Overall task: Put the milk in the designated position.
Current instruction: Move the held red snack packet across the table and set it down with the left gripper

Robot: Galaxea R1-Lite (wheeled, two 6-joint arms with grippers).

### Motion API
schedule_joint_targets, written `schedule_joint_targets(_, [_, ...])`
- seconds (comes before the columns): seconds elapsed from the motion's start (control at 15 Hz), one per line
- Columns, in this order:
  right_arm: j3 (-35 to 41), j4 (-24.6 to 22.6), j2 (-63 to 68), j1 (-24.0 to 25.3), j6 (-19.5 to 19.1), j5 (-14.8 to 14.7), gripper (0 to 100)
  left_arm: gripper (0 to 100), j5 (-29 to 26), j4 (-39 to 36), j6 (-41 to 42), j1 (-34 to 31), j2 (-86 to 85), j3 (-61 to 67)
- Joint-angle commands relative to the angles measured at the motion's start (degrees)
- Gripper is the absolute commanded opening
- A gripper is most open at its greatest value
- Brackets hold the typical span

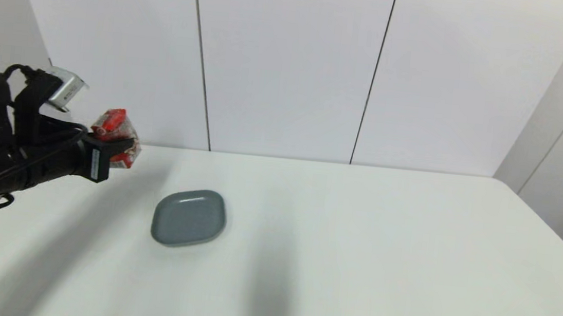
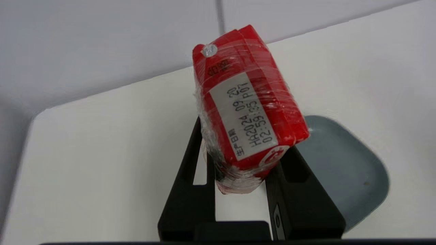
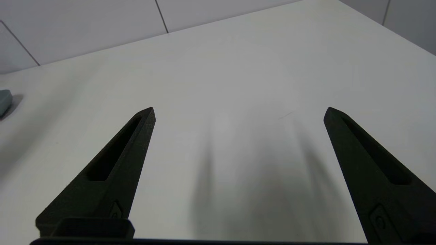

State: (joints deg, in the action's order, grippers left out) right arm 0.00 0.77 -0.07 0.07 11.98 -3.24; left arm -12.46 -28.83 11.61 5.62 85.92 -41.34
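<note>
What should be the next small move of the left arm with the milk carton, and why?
Probably lower it toward the grey plate. The left gripper holds the milk tilted, raised above the table at its far left side, with the grey plate beside it. The right gripper is open and holds nothing.

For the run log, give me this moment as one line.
left gripper: shut on milk, held above table | grey plate: bare | right gripper: open, idle
</note>
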Motion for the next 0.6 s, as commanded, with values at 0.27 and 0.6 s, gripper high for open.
schedule_joint_targets(0.27, [0.0, 0.0, 0.1, 0.0, 0.1, 0.0, 100, 0, -9.9, 0.5, 6.3, 5.5, 27.0, -16.8])
schedule_joint_targets(0.6, [0.1, 0.0, 0.1, 0.0, 0.1, 0.0, 100, 0, -6.7, 0.7, 6.6, 5.2, 26.1, -18.3])
